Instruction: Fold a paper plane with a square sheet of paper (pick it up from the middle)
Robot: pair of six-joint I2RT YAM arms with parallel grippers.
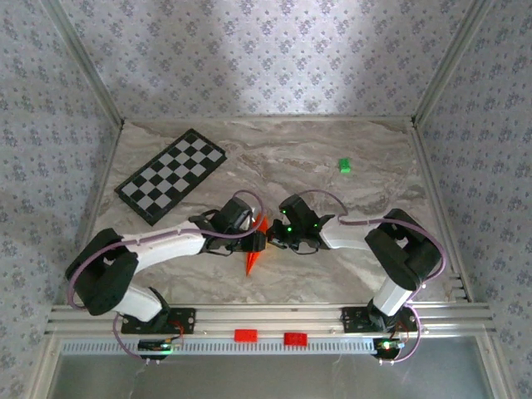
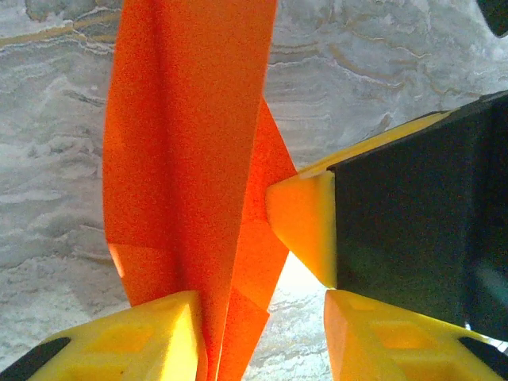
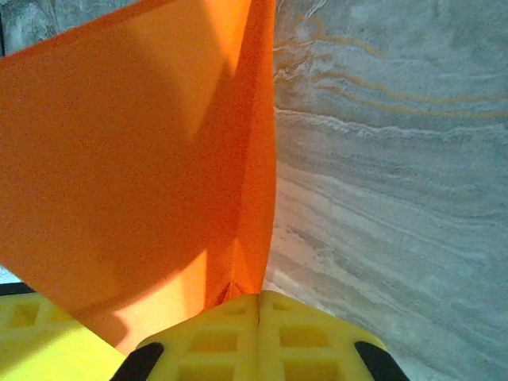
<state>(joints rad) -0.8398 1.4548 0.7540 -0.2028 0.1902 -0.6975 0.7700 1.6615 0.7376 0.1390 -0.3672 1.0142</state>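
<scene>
Mid-table, the right gripper [image 1: 272,235] [image 3: 258,298] is clenched on a fold of the orange paper plane [image 1: 253,254] [image 2: 190,159] [image 3: 119,175], whose nose points toward the near edge. The left gripper [image 1: 252,241] [image 2: 262,313] holds its 2 jaws apart astride the plane, with 1 finger [image 2: 151,333] touching it.

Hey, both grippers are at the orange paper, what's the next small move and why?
Probably close the left gripper on the paper plane. Its jaws stand apart with the folded paper between them, while the right gripper is pinched shut on it.
</scene>
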